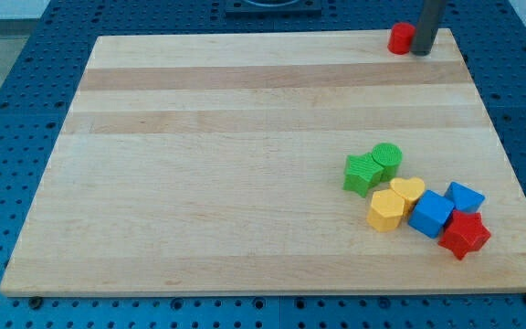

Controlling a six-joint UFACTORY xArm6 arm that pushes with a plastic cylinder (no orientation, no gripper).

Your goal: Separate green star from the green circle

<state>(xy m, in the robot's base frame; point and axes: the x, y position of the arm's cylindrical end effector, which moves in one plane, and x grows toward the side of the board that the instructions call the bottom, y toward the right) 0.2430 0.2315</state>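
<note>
The green star (362, 173) lies at the lower right of the wooden board (245, 137), touching the green circle (387, 160), which sits just up and to its right. My tip (421, 52) is at the board's top right edge, far above both green blocks. It stands right beside a red block (400, 37), on that block's right.
A cluster sits just right of and below the green pair: a yellow heart (408, 191), a yellow hexagon-like block (386, 210), a blue cube (430, 214), a second blue block (465, 196) and a red star (465, 234). The board's right edge is close.
</note>
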